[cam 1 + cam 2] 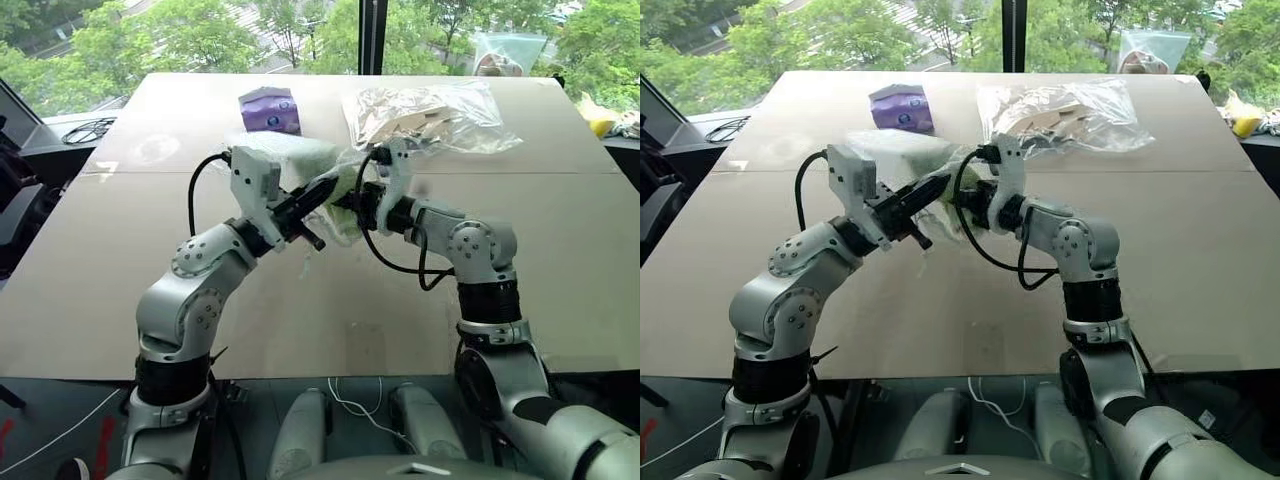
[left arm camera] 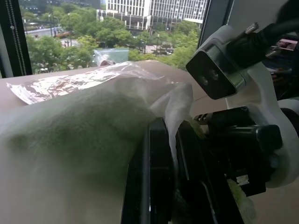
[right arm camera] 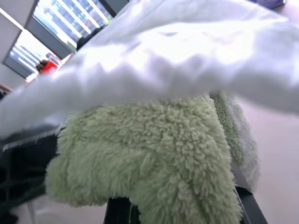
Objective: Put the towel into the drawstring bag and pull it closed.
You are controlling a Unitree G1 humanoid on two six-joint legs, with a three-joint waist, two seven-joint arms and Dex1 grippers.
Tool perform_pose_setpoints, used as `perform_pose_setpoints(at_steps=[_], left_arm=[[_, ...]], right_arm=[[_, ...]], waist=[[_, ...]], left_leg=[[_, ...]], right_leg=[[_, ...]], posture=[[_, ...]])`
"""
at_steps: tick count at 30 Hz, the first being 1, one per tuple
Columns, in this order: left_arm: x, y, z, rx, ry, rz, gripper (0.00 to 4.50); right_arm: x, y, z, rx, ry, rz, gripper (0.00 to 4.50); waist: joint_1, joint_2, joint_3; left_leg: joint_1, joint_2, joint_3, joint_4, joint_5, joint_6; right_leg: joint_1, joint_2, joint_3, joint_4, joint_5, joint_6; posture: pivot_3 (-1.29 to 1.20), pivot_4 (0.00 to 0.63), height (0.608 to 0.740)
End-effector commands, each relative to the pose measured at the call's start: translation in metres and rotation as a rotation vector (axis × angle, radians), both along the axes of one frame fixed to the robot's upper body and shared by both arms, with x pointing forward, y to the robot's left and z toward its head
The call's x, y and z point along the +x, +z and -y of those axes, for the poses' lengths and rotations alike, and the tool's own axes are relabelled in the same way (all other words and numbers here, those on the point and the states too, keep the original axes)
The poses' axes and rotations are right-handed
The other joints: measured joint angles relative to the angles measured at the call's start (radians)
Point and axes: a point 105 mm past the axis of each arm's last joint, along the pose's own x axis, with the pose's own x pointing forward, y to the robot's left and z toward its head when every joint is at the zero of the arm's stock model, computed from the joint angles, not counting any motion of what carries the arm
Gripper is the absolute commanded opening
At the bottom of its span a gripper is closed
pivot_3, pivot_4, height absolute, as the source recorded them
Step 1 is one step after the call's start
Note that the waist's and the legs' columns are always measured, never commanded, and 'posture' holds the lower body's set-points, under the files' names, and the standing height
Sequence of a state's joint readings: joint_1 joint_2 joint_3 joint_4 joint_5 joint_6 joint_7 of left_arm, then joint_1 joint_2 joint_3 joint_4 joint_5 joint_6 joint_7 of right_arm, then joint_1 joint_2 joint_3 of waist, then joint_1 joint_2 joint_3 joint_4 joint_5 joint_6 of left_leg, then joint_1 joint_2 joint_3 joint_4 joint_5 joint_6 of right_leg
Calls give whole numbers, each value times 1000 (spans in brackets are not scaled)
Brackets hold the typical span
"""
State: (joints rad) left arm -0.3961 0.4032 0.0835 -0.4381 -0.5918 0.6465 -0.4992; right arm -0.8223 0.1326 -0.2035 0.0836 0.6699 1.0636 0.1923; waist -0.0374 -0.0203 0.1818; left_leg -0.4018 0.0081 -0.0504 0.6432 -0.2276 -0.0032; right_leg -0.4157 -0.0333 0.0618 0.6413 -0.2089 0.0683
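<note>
The left jaws are pressed together on the drawstring bag's white fabric at its mouth. The right jaws pinch the green towel, pushing it under the bag's edge, mid-tabletop. Toward the far edge lie a purple tissue pack and a clear plastic bag.

Drawstring bag lies on table, just beyond both grippers. Left gripper and right gripper meet at its mouth; towel there. Tissue pack and plastic bag lie farther behind.
</note>
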Motion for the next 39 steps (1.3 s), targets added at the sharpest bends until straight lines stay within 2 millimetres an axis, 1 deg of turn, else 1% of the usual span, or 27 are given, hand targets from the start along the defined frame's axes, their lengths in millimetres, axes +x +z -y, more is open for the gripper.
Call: perform_pose_setpoints(at_steps=[1, 3, 5, 7, 8, 10, 12, 13, 14, 15, 17, 20, 22, 25, 27, 31, 33, 35, 36, 38, 39], left_arm=[[-7, 0, 5, 3, -39, 2, 6], [-7, 1, 5, 7, -39, 5, 6], [-7, 2, 6, 0, -42, 6, 6], [-5, 4, 8, -7, -43, 7, 6], [-4, 5, 8, -13, -40, 8, 6], [2, 6, 7, -32, -18, 8, 6], [10, 9, 5, -60, 13, 2, 6], [13, 10, 4, -70, 23, 1, 6], [16, 11, 5, -84, 31, 0, 6], [19, 12, 5, -93, 36, 0, 6], [22, 15, 6, -110, 41, -1, 6], [27, 19, 6, -133, 50, 3, 6], [32, 23, 2, -155, 68, 5, 6], [37, 26, -1, -174, 82, 2, 6], [38, 26, 0, -172, 79, 3, 6], [38, 25, 3, -169, 70, 1, 6], [37, 25, 4, -167, 65, 0, 6], [37, 25, 4, -166, 62, 0, 6], [37, 25, 4, -165, 62, 0, 6], [37, 25, 5, -164, 59, 1, 6], [37, 25, 5, -163, 58, 1, 6]], right_arm=[[7, 25, -13, 235, -89, -129, 215], [10, 25, -18, 315, -132, -231, 215], [8, 27, -26, 387, -141, -321, 215], [6, 28, -31, 402, -135, -367, 215], [6, 28, -31, 392, -154, -370, 215], [6, 27, -29, 369, -178, -373, 1279], [7, 25, -24, 340, -207, -365, 1955], [8, 25, -23, 332, -218, -361, 2595], [9, 25, -19, 319, -237, -350, 2998], [9, 26, -16, 304, -246, -336, 3497], [7, 28, -13, 272, -230, -305, 4424], [-1, 32, -11, 219, -153, -260, 4424], [-5, 32, -3, 187, -118, -237, 4424], [-9, 29, 9, 105, -90, -194, 4424], [-11, 24, 13, 69, -76, -193, 4424], [-15, 13, 14, -5, -39, -202, 4424], [-16, 5, 10, -25, -36, -223, 4424], [-14, 1, 7, -22, -44, -241, 4424], [-13, 0, 6, -15, -53, -249, 3910], [-9, -1, 5, 7, -77, -266, 3235], [-7, -1, 4, 26, -85, -275, 2655]], waist=[[6, 0, 0], [1, 0, 0], [-9, 1, 0], [-16, 1, 0], [-22, 1, 0], [-26, 1, 0], [-30, 1, 0], [-31, 1, 0], [-31, 1, 0], [-30, 1, 0], [-30, 1, 0], [-30, 1, 0], [-29, 1, 0], [-29, 1, 0], [-28, 1, 0], [-26, 1, 0], [-30, 1, 0], [-31, 1, 0], [-31, 1, 0], [-30, 1, 0], [-30, 1, 0]], left_leg=[[0, -1, -1, 0, 0, 0], [-2, -2, 0, 1, 0, 0], [-3, -2, 0, 1, 0, 0], [-4, -1, 1, -1, 0, 0], [-5, 0, 0, -1, 0, 0], [-8, 1, 0, -2, 0, 0], [-11, 1, 0, -1, 0, 0], [-13, 1, 0, 0, 0, 0], [-13, 1, 0, 0, 0, 0], [-13, 1, 0, 1, 0, 0], [-13, 0, 0, 1, 0, 0], [-13, 0, 0, 1, 0, 0], [-13, 1, 0, 1, 0, 0], [-13, 0, 0, 1, 0, 0], [-13, 0, 0, 1, 0, 0], [-14, 0, 0, 1, 0, 0], [-14, 0, 0, 1, 0, 0], [-14, 0, 0, 1, 0, 0], [-14, 0, 0, 1, 0, 0], [-14, 0, 0, 1, 0, 0], [-14, 0, 0, 1, 0, 0]], right_leg=[[1, -1, -1, -1, 0, 0], [1, -2, 0, -3, 0, 0], [-1, -2, 0, -3, 0, 0], [-4, -1, 0, -2, 0, 0], [-5, 0, 0, -1, 0, 0], [-9, 1, 0, 0, 0, -1], [-12, 1, 0, 1, 0, -1], [-13, 1, 0, 1, 0, -1], [-13, 1, 0, 1, 0, -1], [-13, 1, 0, 1, 0, -1], [-13, 1, 0, 1, 0, -1], [-13, 1, 0, 1, 0, -1], [-13, 1, 0, 1, 0, -1], [-13, 1, -1, 1, 0, -1], [-13, 1, -1, 1, 0, -1], [-13, 0, -1, 1, 0, -1], [-13, 1, 0, 1, 0, -1], [-13, 1, -1, 1, 0, -1], [-13, 1, -1, 1, 0, -1], [-13, 1, 0, 1, 0, -1], [-13, 1, 0, 1, 0, -1]], posture=[[0, 150, 740], [0, 150, 740], [0, 150, 740], [0, 150, 740], [0, 150, 740], [0, 150, 740], [0, 150, 740], [0, 150, 740], [0, 150, 740], [0, 150, 740], [0, 150, 740], [0, 150, 740], [0, 150, 740], [0, 150, 740], [0, 150, 740], [0, 150, 740], [0, 150, 740], [0, 150, 740], [0, 150, 740], [0, 150, 740], [0, 150, 740]])
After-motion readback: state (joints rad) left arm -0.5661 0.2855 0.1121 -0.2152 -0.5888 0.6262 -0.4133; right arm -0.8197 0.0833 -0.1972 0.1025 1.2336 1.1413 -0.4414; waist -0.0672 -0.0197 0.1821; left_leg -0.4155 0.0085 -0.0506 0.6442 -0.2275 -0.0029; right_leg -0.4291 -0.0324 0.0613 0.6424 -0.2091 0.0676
